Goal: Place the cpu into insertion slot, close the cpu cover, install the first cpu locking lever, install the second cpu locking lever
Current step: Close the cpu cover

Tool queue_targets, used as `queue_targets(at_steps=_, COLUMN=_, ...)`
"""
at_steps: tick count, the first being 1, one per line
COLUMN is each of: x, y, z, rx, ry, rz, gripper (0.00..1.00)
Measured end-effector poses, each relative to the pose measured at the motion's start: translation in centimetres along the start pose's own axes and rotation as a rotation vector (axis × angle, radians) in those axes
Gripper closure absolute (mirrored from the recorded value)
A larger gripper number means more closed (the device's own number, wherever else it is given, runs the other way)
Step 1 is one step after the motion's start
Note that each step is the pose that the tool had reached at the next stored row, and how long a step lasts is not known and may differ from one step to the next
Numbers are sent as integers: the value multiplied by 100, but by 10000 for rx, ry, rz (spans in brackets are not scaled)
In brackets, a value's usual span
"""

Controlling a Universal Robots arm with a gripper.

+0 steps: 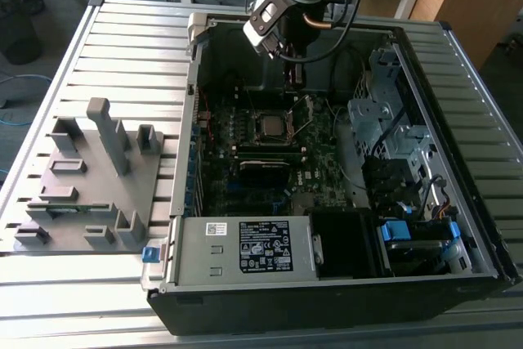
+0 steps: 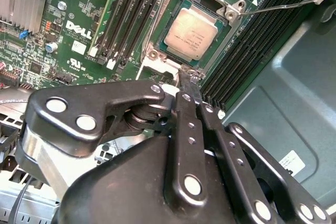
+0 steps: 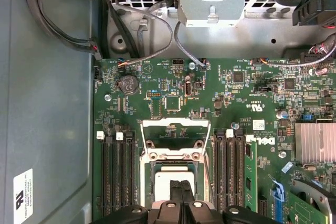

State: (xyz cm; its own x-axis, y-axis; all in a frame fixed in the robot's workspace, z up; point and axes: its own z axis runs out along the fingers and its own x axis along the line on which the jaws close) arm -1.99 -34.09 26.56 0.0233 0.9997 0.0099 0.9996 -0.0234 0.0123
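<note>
Flat in the slot (image 2: 157, 45) lay the cpu (image 2: 191, 34): square chip, dull silver-grey top w/ faint print, paler than the green board (image 2: 79, 51) around it. In the first wrist view the cover (image 3: 176, 123), a thin silver frame w/ square window, stood swung open at the slot edge away from the gripper (image 3: 181, 184), not over the chip. A thin lever rod (image 2: 278, 4) stuck out free from a slot corner. In the exterior view the gripper hung at 12 o'clock of the cpu, inside the case (image 1: 343, 292). Jaws were pressed together, nothing between.
</note>
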Motion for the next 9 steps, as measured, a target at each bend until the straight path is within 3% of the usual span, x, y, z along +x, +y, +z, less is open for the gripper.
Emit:
queue_targets(at_steps=3, x=0, y=1, z=0, rx=0, ry=0, rz=0, gripper=90)
queue_targets(at_steps=5, x=1, y=49, z=0, rx=0, ry=1, rz=0, gripper=90)
queue_targets(at_steps=9, x=1, y=50, z=6, rx=-31, ry=0, rz=-1, gripper=90)
